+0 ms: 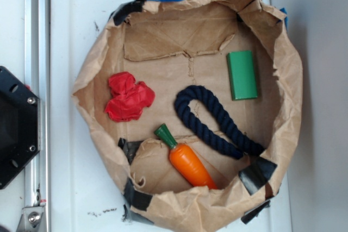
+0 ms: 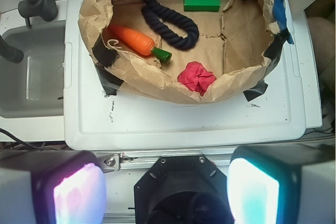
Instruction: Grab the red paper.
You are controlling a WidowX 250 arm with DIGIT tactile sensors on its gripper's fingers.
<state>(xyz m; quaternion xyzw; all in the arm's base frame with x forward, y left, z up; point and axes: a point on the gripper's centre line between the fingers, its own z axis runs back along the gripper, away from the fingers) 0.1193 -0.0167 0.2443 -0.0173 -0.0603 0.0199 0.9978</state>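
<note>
Red paper [image 1: 128,97] inside paper bag [image 1: 288,80]

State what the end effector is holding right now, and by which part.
Nothing is held. The end effector is open, well short of the paper bag; the red paper lies untouched inside it.

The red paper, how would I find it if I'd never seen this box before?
Look inside the brown paper bag with its sides rolled down. The red paper lies by the wall across from the green block, near the carrot's leafy end. It is the only crumpled, lumpy red thing; the carrot is smooth orange and the rope dark blue.
</note>
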